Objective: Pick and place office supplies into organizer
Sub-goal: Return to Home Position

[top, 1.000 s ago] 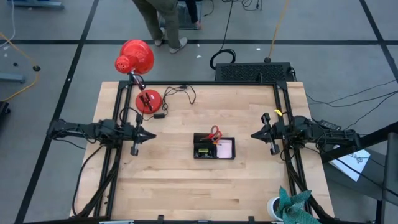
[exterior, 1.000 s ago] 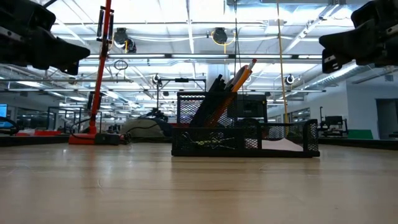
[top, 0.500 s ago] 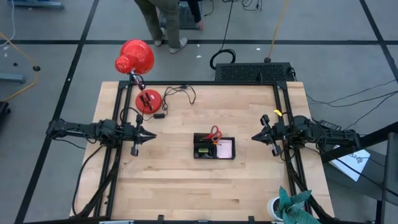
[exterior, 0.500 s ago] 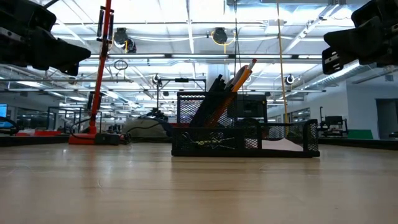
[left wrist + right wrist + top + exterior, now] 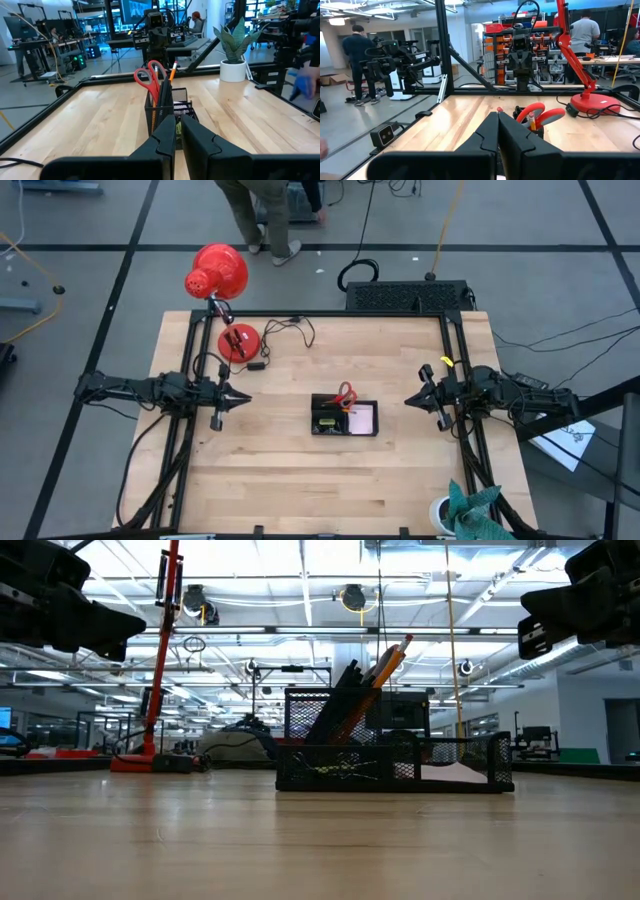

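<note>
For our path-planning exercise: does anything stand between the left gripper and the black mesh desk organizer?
Nothing visible does: only bare wooden tabletop separates the left gripper from the black mesh desk organizer.

Left arm (image 5: 150,388) and right arm (image 5: 500,388), seen from above: each stretches nearly level from its own side toward the middle, so the 2 arms face one another, well apart. The left pincer (image 5: 240,396) and right pincer (image 5: 410,398) point inward, tip toward tip. In the low view both pincers hang high, at the upper corners. Wrist views: the left fingers (image 5: 162,137) lie side by side with only a thin slit between them; the right fingers (image 5: 490,131) meet at their tips. Neither pincer holds anything.
</note>
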